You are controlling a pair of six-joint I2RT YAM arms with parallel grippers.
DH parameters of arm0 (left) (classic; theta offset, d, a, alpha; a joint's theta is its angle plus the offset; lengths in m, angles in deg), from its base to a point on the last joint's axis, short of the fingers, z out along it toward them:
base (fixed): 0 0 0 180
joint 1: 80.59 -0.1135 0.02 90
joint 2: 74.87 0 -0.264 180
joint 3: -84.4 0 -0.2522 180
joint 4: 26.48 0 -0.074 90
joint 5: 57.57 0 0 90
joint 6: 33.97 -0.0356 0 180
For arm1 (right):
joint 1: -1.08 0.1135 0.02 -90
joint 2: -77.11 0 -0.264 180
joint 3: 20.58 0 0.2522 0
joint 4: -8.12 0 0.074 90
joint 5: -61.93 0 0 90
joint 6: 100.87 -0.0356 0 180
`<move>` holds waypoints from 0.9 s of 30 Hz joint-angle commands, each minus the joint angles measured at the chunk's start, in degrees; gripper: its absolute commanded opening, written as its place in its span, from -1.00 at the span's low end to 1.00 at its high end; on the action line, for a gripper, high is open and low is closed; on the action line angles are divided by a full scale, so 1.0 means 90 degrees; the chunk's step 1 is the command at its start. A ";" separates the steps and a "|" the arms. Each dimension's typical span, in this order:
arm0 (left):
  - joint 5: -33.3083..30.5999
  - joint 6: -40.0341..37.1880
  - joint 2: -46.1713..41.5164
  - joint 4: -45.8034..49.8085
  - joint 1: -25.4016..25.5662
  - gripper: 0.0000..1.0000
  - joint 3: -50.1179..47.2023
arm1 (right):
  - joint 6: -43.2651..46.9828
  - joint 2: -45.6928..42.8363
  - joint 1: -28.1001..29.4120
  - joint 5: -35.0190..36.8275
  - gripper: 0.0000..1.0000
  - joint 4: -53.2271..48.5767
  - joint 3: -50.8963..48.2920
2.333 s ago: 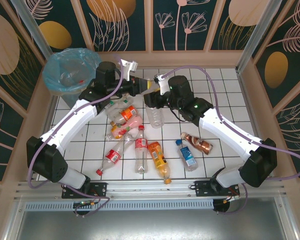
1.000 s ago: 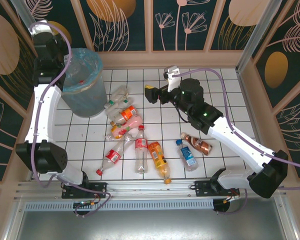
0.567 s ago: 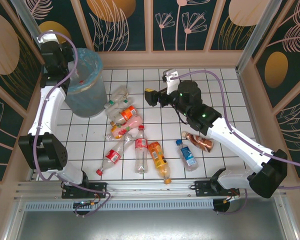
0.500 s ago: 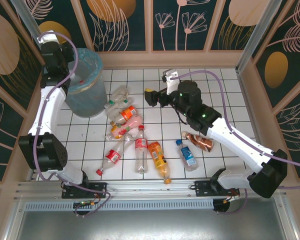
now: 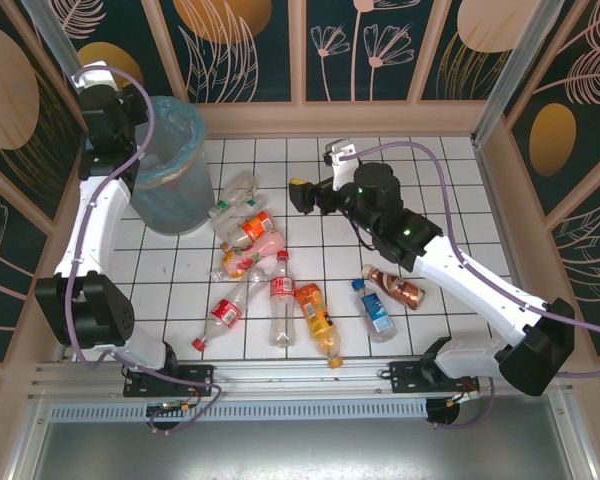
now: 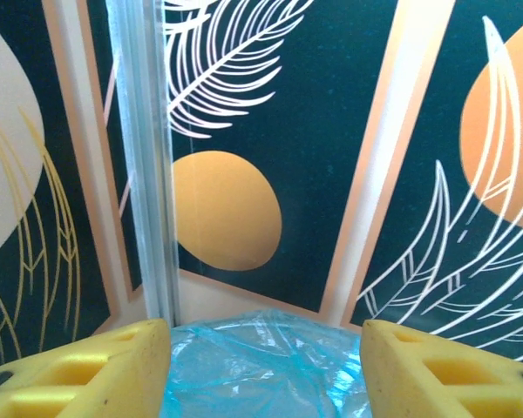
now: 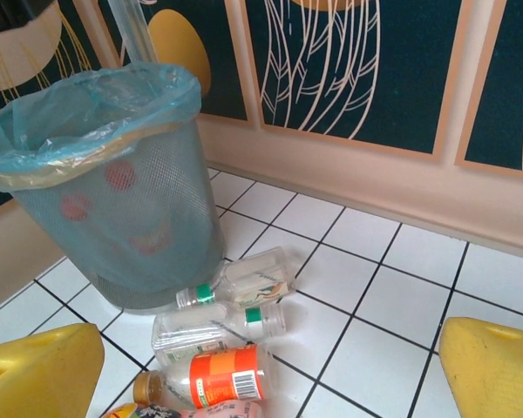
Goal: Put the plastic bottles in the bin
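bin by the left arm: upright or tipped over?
Upright. The bin stands on its base on the tiled floor, open mouth facing up; bottles lie at its foot.

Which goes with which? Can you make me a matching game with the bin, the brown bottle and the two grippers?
Things:
1 bin
2 brown bottle
3 left gripper
4 right gripper

Facts:
A open, above the tiles
B lined with a blue bag
C open, over the bin's top
D lying on its side, far right

Pairs: 1-B, 2-D, 3-C, 4-A.
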 commanded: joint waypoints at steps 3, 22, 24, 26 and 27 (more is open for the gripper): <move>0.0852 0.0235 -0.0456 0.0223 0.0002 0.10 0.0406 | -0.0077 0.0222 0.0049 0.0166 0.95 -0.0809 0.0457; 0.0642 -0.1066 -0.1242 0.1079 0.2888 0.13 -0.0775 | -0.2061 0.2276 0.0080 -0.1647 0.65 -0.2745 0.0441; 0.1036 -0.0799 -0.1303 0.1178 0.2943 0.13 -0.1078 | -0.2239 0.2571 0.0083 -0.1770 0.60 -0.2677 0.0525; 0.1381 -0.0547 -0.1377 0.1185 0.2944 0.14 -0.1401 | -0.2403 0.2819 0.0082 -0.2025 0.58 -0.2561 0.0577; 0.1523 -0.0467 -0.1400 0.1180 0.2941 0.15 -0.1571 | -0.2479 0.2929 0.0084 -0.2181 0.58 -0.2499 0.0588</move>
